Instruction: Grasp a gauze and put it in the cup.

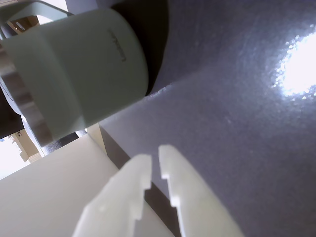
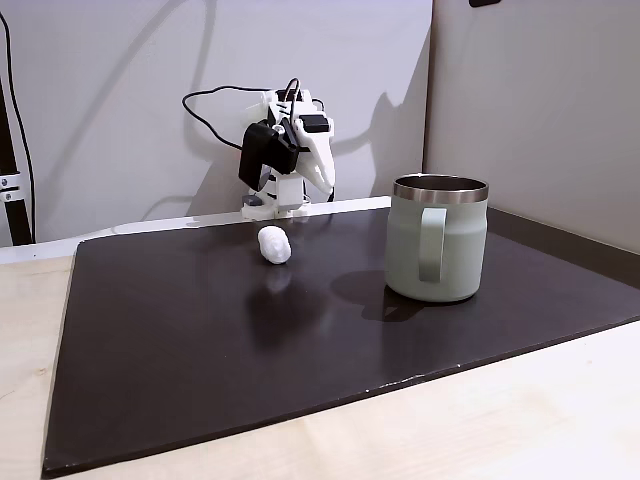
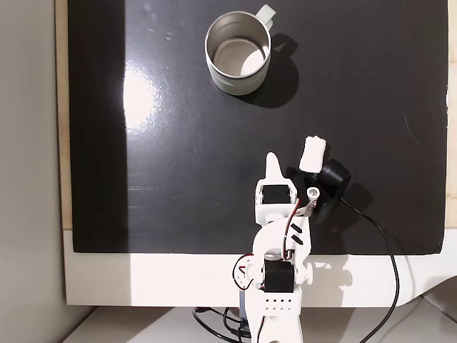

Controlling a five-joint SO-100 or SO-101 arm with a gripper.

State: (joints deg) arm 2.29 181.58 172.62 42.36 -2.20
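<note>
White gauze [image 2: 273,244] beside cup [image 2: 436,239]

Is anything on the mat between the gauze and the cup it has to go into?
Nothing visible. In a fixed view the gauze lies on the dark mat left of the cup, with bare mat between them. The cup looks empty from above.

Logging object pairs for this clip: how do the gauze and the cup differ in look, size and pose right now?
The gauze is a small white soft-looking wad; the cup is far larger, a rigid pale green mug with a steel rim and loop handle. The gauze lies low on the dark mat just in front of the folded arm; the cup stands upright farther out, mouth open and apparently empty in a fixed view. Both rest on the mat, apart, untouched by the gripper.
</note>
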